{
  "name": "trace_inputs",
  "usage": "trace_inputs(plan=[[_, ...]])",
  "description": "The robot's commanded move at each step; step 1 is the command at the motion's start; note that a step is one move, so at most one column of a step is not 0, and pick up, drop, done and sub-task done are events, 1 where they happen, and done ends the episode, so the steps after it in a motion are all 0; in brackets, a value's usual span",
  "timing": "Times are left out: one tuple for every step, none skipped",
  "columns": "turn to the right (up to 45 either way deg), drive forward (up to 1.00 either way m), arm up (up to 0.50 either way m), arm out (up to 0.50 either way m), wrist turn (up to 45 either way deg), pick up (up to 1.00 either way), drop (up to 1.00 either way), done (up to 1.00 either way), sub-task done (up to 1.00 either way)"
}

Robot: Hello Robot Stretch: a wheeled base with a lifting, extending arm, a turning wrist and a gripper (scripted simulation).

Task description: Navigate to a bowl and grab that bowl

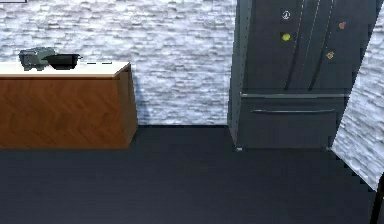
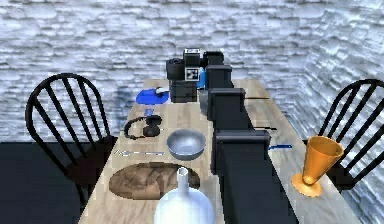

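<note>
A grey metal bowl sits on the wooden table in the arm side view, just left of the dark arm bar. The arm reaches out over the tabletop to its two white marked squares. The gripper shows as a dark body at the arm's far end, farther out along the table than the bowl. A blue thing lies on the table right by it, so I cannot tell whether the gripper holds anything.
On the table also lie a brown loaf, a white bottle, an orange goblet and a dark ring-shaped thing. Black chairs flank it. The forward view has a wooden counter, a dark fridge and open dark floor.
</note>
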Motion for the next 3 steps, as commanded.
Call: trace_inputs(plan=[[0.0, 0.00, -0.26, 0.00, 0.0, 0.00, 0.00, 0.00, 0.00], [0.0, 0.00, 0.00, 0.00, 0.0, 1.00, 0.00, 0.00, 0.00], [0.0, 0.00, 0.10, 0.00, 0.0, 0.00, 0.00, 0.00, 0.00]])
